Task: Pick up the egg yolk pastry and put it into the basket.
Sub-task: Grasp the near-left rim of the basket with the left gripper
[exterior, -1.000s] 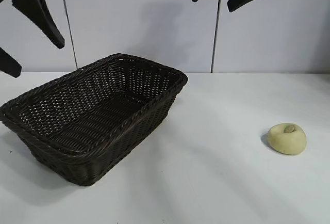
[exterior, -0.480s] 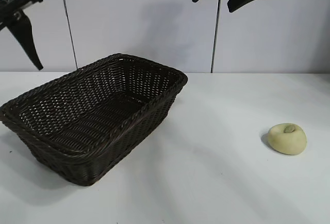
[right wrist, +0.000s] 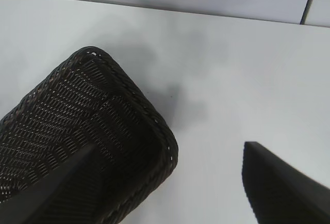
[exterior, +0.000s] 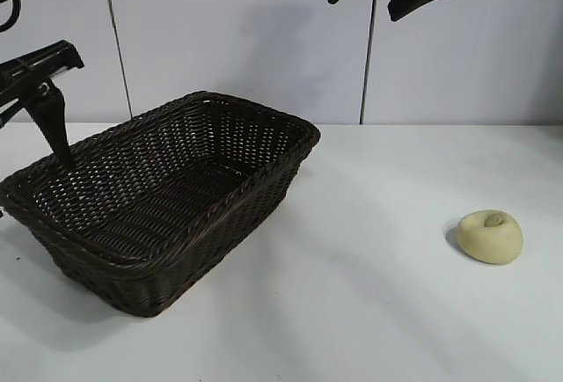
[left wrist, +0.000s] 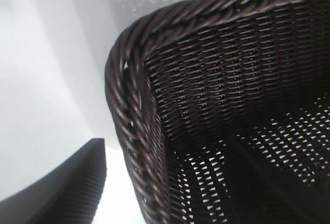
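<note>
The egg yolk pastry (exterior: 490,237), a pale yellow lump with a brownish dimple, lies on the white table at the right, far from both grippers. The dark woven basket (exterior: 264,184) stands left of centre with nothing inside. One finger (exterior: 54,122) of my left gripper (left wrist: 165,149) points down close over the basket's far left rim. It is open, with the braided corner of the basket (left wrist: 129,105) showing between its fingers. My right gripper (exterior: 362,8) hangs open high at the back, over the table beside the basket's corner (right wrist: 160,131).
The white table (exterior: 369,312) runs bare between the basket and the pastry. A pale panelled wall (exterior: 237,39) stands close behind the table.
My left gripper has swung and come down from the upper left to the basket's far left rim. The right gripper, basket and pastry have not moved.
</note>
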Controlling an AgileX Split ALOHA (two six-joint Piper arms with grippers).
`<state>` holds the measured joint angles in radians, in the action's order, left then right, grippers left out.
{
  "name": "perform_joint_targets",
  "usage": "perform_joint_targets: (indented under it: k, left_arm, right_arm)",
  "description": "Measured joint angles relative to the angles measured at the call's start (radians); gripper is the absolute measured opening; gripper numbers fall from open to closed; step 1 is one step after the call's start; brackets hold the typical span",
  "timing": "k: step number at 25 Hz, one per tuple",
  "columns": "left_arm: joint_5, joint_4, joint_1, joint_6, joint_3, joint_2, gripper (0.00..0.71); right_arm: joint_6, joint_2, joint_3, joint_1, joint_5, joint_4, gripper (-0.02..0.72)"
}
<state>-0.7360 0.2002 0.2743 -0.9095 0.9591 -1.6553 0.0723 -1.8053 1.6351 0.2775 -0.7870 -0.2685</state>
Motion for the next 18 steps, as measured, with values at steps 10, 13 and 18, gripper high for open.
perform_joint_targets:
  k: [10,13,18]
  left_arm:
    - [0.127,0.049,0.000,-0.017,-0.082,-0.030,0.476]
    - [0.154,0.054,0.000,-0.017,-0.083,-0.034,0.476]
    - [0.172,0.070,0.000,-0.017,-0.083,-0.048,0.476]
  right_arm:
    - [0.000,0.000,0.000,0.000,-0.003,0.004,0.549]
    - [0.000,0.000,0.000,0.000,-0.003,0.004,0.549]
    - [0.000,0.000,0.000,-0.001,-0.003,0.011,0.549]
